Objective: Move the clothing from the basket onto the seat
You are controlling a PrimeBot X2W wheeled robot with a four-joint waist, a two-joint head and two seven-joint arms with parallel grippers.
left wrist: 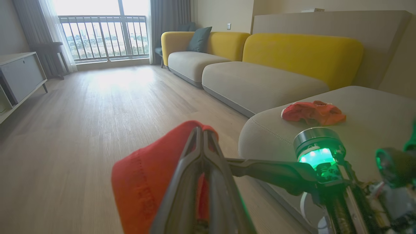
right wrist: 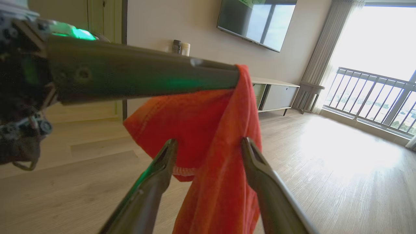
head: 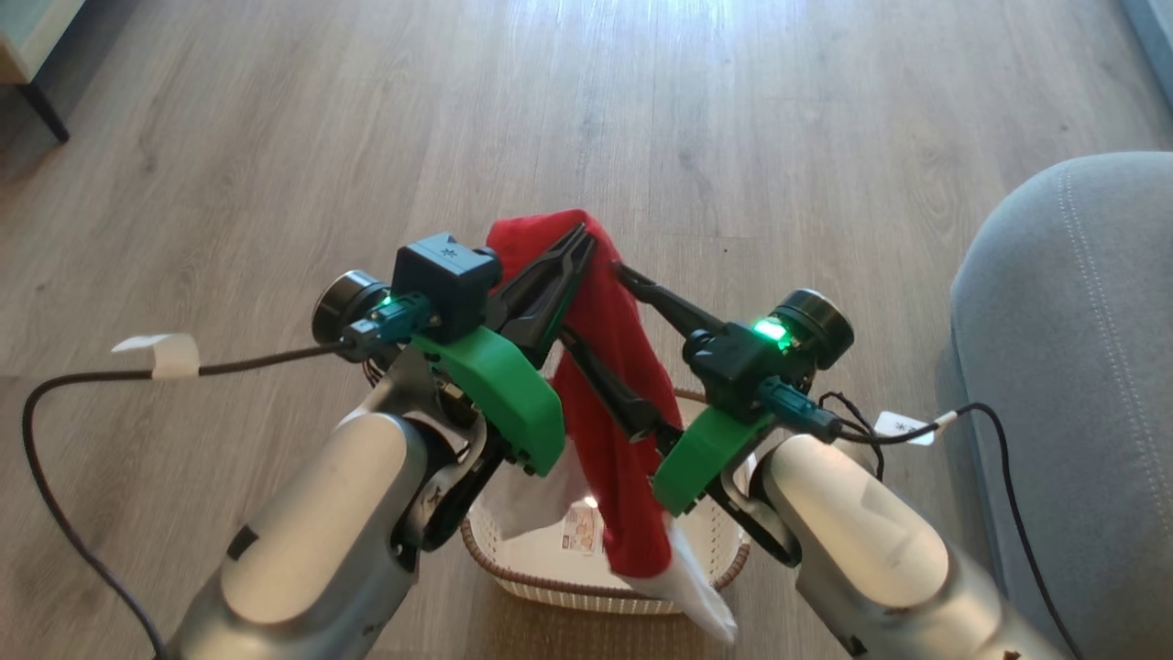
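A red garment (head: 612, 440) with white trim hangs from my left gripper (head: 579, 240), which is shut on its top fold; its lower end trails into the cream basket (head: 559, 591) below my arms. My right gripper (head: 591, 301) stands open, one finger on each side of the hanging cloth. In the left wrist view the left gripper (left wrist: 203, 135) pinches the red garment (left wrist: 143, 182). The right wrist view has the right gripper (right wrist: 209, 144) straddling the red garment (right wrist: 195, 120). A second red garment (left wrist: 312, 112) lies on the grey seat (left wrist: 367, 110), which also appears as the grey seat (head: 1063, 367) at the right.
Wood floor (head: 641, 110) spreads ahead. A yellow-backed sofa (left wrist: 260, 78) runs beyond the seat. A low cabinet (right wrist: 276, 94) stands under a wall television (right wrist: 256, 22). Cables (head: 55, 495) trail from both wrists. A furniture leg (head: 41, 110) is at the far left.
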